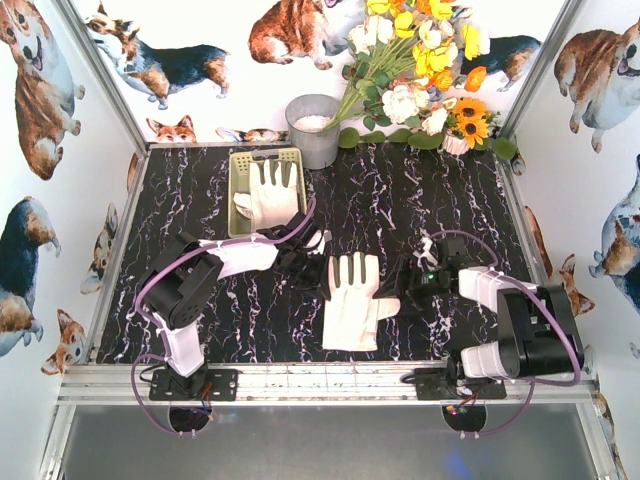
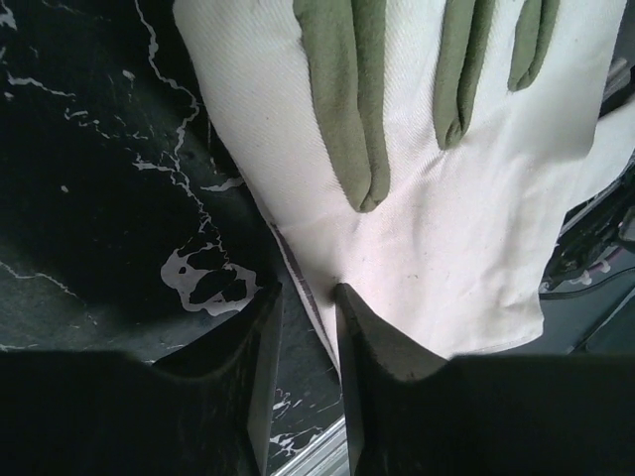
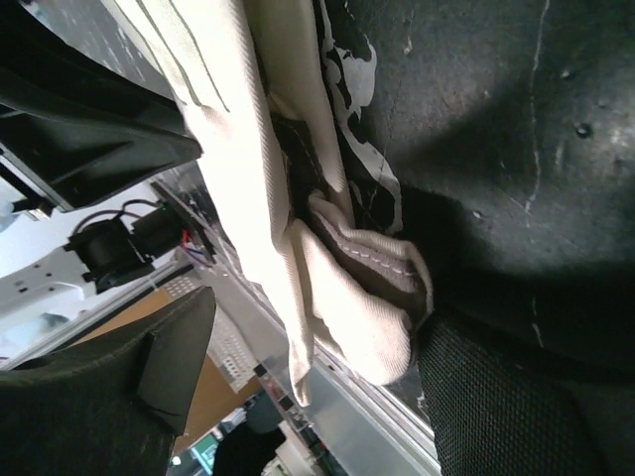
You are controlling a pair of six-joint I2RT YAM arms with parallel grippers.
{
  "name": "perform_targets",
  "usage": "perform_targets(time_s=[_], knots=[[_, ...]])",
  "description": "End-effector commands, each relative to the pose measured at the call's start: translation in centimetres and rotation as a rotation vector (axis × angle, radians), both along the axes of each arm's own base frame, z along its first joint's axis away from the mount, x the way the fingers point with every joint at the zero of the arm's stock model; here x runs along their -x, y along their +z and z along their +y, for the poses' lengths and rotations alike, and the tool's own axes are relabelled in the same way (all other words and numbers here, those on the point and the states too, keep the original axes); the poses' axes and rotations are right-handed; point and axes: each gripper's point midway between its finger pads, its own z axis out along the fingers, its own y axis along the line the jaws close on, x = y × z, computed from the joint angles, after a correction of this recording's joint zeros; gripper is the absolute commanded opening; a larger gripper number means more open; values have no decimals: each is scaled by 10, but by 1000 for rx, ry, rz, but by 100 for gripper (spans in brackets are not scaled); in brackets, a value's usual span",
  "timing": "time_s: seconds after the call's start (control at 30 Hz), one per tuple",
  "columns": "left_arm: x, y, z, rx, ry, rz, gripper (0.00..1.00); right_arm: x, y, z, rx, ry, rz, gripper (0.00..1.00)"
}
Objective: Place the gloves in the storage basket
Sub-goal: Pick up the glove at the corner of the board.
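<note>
A cream-white glove with grey-green finger patches lies flat on the black marble table, fingers pointing away. My left gripper is at its left edge. In the left wrist view the left gripper has its jaws narrowly apart; the right fingertip rests on the glove, and the glove's hem runs into the gap. My right gripper stands wide open around the glove's thumb, which touches one pad. Another glove lies inside the pale yellow-green storage basket.
A grey metal bucket stands just right of the basket at the back. Artificial flowers fill the back right corner. Printed walls enclose the table on three sides. The aluminium rail runs along the near edge, close to the glove's cuff.
</note>
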Motion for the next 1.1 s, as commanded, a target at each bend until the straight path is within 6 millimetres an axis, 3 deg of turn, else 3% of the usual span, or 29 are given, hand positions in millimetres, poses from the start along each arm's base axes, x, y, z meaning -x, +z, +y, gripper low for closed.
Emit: perform_targets(time_s=[0.0, 0.37, 0.73, 0.87, 0.93, 1.07], knots=[[0, -17, 7, -35, 0, 9, 22, -10, -11, 5, -19, -14, -36, 77], [3, -17, 8, -34, -4, 16, 18, -2, -21, 29, -40, 42, -22, 65], [4, -17, 8, -33, 1, 14, 18, -5, -24, 38, -61, 50, -12, 34], [3, -13, 5, -27, -3, 5, 18, -3, -20, 40, -78, 61, -17, 14], [1, -11, 4, -28, -1, -7, 21, -3, -17, 40, -80, 62, -21, 1], [-12, 5, 9, -66, 37, -76, 38, -2, -6, 38, -63, 69, -40, 0]])
